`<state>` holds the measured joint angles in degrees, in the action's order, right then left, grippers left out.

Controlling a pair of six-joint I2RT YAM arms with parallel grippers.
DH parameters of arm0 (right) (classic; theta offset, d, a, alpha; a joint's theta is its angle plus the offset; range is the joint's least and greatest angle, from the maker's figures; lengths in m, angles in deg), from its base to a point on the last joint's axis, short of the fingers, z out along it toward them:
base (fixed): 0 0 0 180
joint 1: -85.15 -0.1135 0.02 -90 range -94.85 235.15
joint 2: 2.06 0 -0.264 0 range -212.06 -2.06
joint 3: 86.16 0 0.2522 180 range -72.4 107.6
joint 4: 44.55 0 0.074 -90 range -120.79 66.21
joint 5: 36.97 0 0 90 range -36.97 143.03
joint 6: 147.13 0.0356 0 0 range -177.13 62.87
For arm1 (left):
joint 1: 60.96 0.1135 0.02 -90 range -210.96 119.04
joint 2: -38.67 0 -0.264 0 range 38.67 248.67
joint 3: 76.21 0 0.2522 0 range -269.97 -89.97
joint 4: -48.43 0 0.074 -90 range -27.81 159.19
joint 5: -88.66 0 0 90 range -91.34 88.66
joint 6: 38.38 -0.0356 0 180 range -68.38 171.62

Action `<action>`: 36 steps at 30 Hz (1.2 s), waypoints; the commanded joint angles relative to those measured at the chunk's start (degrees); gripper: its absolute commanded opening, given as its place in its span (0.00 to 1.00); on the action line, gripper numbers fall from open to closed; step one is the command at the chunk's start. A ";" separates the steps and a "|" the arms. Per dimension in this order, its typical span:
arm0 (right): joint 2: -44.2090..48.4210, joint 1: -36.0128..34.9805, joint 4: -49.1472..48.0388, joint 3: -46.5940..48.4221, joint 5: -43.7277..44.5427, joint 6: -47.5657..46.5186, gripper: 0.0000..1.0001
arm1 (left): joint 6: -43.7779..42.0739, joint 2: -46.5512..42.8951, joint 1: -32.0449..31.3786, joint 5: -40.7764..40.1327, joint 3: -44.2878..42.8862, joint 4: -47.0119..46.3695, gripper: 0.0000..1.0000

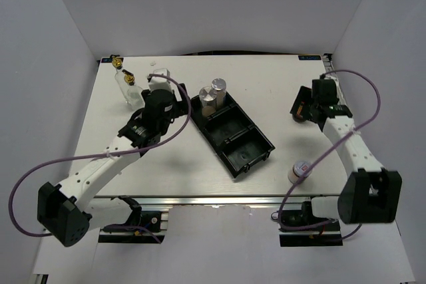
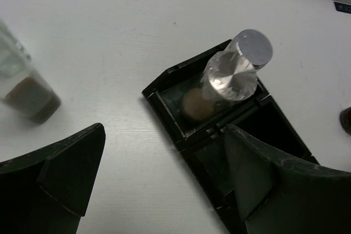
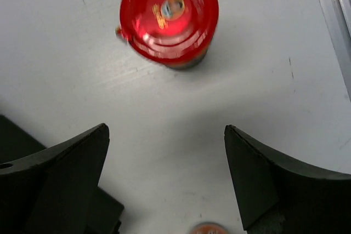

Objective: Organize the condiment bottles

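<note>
Glossy black plastic tray (image 1: 241,143); smooth metal shaker cap (image 2: 255,47); shiny red jar lid (image 3: 169,13); matt white table (image 1: 279,98).

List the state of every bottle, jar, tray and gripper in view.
Black tray: far end compartment filled, other two empty.
Silver-capped shakers: upright, in the tray's far end compartment.
Glass bottle: upright, outside the tray.
Red-capped jar: upright, capped, not gripped.
White-and-red-lidded jar: upright, outside the tray.
Left gripper: open, empty.
Right gripper: open, empty.
</note>
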<state>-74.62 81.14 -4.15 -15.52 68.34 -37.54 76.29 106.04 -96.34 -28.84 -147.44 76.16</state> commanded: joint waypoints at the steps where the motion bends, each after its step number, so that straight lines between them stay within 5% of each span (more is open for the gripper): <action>1: -8.35 0.93 -8.35 6.38 2.35 -3.42 0.89 | 2.92 -5.13 -0.13 -3.78 4.02 0.69 0.98; 14: -23.77 2.60 -7.90 17.83 10.97 -2.54 0.84 | 7.41 -13.76 -0.13 -10.55 9.75 9.49 0.98; 16: -24.12 2.60 -9.31 17.74 10.80 -3.77 0.76 | 7.59 -13.94 -0.13 -10.72 10.01 9.66 0.98; 20: -23.69 2.52 -11.34 17.65 10.18 -6.32 0.39 | 7.85 -13.67 -0.13 -10.81 9.92 9.67 0.98; 23: -20.88 2.43 -13.62 16.77 7.47 -9.91 0.21 | 7.77 -13.58 -0.13 -10.73 9.92 9.14 0.98; 32: -8.40 -0.82 -14.77 19.49 -9.30 -16.17 0.02 | 7.77 -13.50 -0.13 -9.15 11.33 7.29 0.98; 36: -4.45 -8.26 -13.63 20.37 -14.78 -16.60 0.00 | 7.68 -13.23 -0.13 -8.26 11.51 6.50 0.98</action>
<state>-83.34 78.34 -12.07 0.68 61.44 -52.44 83.63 93.34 -96.34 -37.89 -136.27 84.21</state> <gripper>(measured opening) 0.736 0.983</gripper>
